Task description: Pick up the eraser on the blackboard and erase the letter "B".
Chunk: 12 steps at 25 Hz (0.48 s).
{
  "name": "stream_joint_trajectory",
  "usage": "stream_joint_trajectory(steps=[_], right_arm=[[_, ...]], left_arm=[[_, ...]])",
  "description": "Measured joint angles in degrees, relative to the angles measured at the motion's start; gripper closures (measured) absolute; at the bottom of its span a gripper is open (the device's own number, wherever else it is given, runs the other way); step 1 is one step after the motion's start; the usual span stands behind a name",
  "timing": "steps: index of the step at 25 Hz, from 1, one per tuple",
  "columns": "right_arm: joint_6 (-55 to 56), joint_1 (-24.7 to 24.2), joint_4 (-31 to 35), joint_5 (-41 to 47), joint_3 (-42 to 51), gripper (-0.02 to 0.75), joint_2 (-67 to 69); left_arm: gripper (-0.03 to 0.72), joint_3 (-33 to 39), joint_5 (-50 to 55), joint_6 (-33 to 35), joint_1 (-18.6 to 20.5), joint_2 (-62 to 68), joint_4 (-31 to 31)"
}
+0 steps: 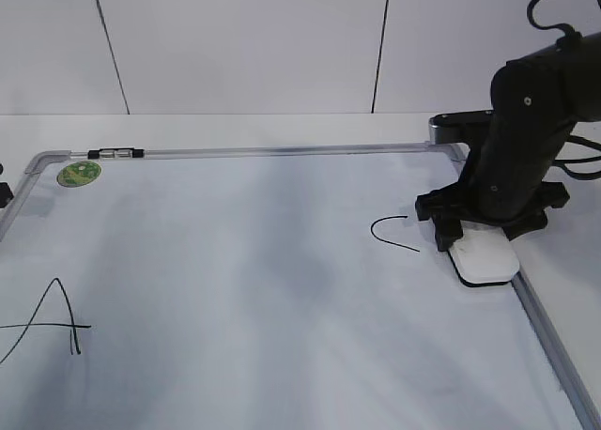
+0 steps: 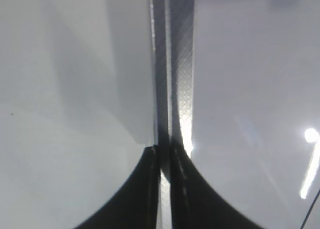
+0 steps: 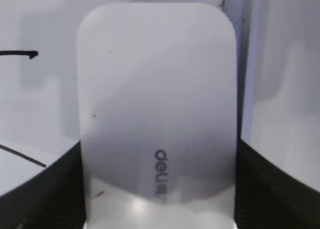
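The white eraser [image 1: 484, 258] lies flat on the blackboard [image 1: 235, 261], a white board, close to its right frame. My right gripper [image 1: 479, 233] is shut on the eraser, one black finger on each long side. In the right wrist view the eraser [image 3: 157, 99] fills the space between the jaws [image 3: 159, 189], with grey lettering on top. A black "C" [image 1: 390, 231] sits just left of the eraser. A black "A" [image 1: 52, 322] is at the lower left. No letter "B" shows; the board's middle has only a faint grey smudge [image 1: 310, 270]. My left gripper [image 2: 165, 154] is shut and empty above the board frame [image 2: 175, 64].
A black-and-silver marker [image 1: 115, 153] lies on the board's far frame, next to the green sticker [image 1: 79, 174]. The grey right frame [image 1: 545, 336] runs just beside the eraser. A white wall stands behind the table.
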Motion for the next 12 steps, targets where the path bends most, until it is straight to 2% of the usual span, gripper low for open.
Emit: stream_joint_trajectory(steps=[12], right_arm=[[2.72, 0.0, -0.22, 2.55, -0.84, 0.137, 0.32]], left_arm=[[0.676, 0.0, 0.0, 0.0, 0.0, 0.0, 0.0]])
